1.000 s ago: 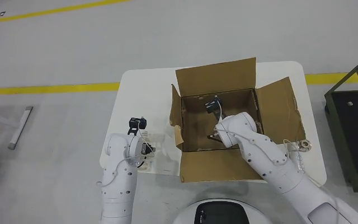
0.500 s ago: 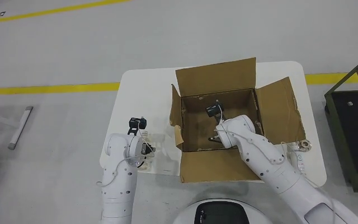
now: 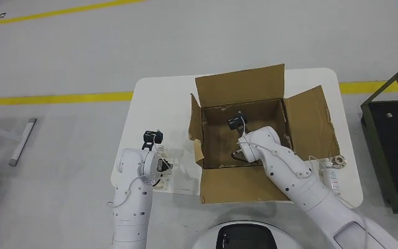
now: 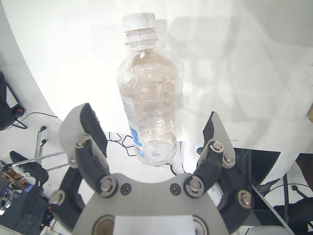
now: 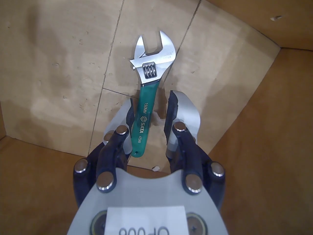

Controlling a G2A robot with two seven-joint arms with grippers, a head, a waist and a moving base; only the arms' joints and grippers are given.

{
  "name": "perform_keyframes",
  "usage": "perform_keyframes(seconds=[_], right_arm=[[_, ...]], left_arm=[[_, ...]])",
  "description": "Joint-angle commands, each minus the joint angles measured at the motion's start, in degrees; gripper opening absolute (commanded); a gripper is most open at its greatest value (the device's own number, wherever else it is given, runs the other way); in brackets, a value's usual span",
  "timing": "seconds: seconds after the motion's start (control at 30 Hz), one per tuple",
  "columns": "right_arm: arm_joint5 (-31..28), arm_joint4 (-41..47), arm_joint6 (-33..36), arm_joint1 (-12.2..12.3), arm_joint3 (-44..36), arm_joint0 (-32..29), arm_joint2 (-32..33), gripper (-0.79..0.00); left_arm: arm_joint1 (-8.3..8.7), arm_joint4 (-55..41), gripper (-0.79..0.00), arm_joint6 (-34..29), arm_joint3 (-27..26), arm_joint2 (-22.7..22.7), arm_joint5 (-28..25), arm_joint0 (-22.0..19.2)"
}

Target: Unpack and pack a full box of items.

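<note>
The open cardboard box (image 3: 249, 84) stands on the white table (image 3: 161, 99), its flaps folded outward; the right arm reaches down into it. On the box floor lies an adjustable wrench (image 5: 149, 74) with a green handle and a bare steel head, the head pointing away from the right gripper (image 5: 151, 101); the gripper's jaws stand partly apart astride the handle, one finger (image 5: 129, 113) right against it and the other a little clear, so the wrench is not clamped. To the left of the box, near the table's edge, a clear plastic bottle (image 4: 149, 86) with a white cap lies on its side, cap pointing away from the left gripper (image 4: 149, 113); that gripper's jaws are spread wide on either side of the bottle's lower half, neither pad (image 4: 94, 123) touching it.
</note>
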Motion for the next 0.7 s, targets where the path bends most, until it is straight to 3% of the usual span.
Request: perform_keyframes(seconds=[0.0,0.33,0.67], right_arm=[[-0.04,0.10,-0.17,-0.23,0.57,0.21,-0.16,-0.453],[-0.50,-0.38,-0.28,-1.23,3.39,1.54,-0.75,-0.462],[-0.77,-0.66,-0.41,-2.06,5.19,1.97,-0.82,-0.545]], left_arm=[[0.00,0.00,0.000,0.00,0.00,0.00,0.00,0.00],[0.00,0.00,0.000,0.00,0.00,0.00,0.00,0.00],[0.00,0.00,0.000,0.00,0.00,0.00,0.00,0.00]])
